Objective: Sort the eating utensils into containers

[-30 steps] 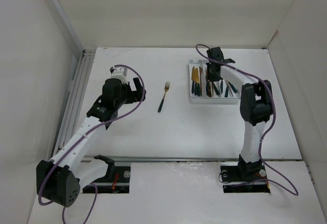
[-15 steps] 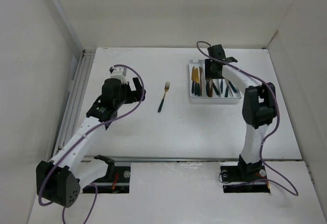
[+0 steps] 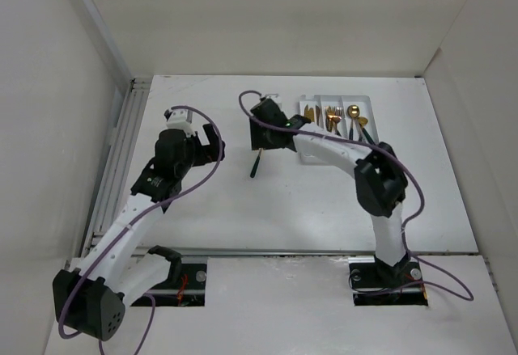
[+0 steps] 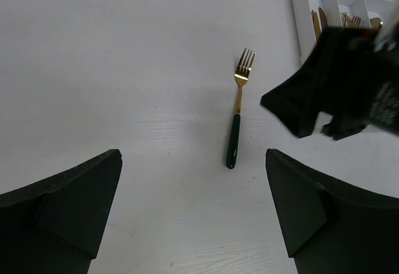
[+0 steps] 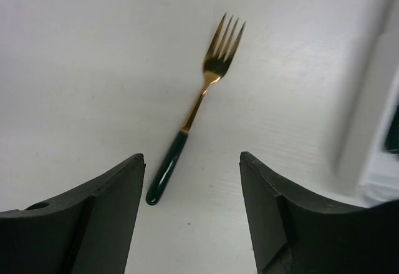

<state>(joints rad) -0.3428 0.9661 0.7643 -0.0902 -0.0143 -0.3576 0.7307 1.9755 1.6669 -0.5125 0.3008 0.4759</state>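
Now, time to pick up the last loose fork (image 5: 193,112). Lying flat on the white table (image 3: 243,209), just left of the tray (image 4: 301,24), prongs pointing away from the arms, dark green handle pointing back. Right tool (image 5: 190,157) above it, part open, holding nothing, one finger on each side of the handle. Left tool (image 4: 193,155) off to the side, wide open, holding nothing.

To do it well: go straight down, slowly. Keep the handle in the middle of the gap. Grab across the thick green part, not the thin gold neck, probably too slim and slippy to hold. Touch the table softly, then squeeze shut. Lift a little and check for a droop. Then carry over to the middle slot, the one with the other forks (image 3: 333,116), and lay down lengthwise, prongs the same way as the rest. Keep the left tool back, out of the way.

Counting: one fork out on the table. One tray, three long slots. Knives (image 3: 308,116) in the left slot, forks in the middle, spoons (image 3: 354,111) in the right, by the look of the overhead view. Two round spoon heads showing. Cannot count the rest, with the right arm (image 3: 332,149) covering the near half of the tray. Two arms, two tools.
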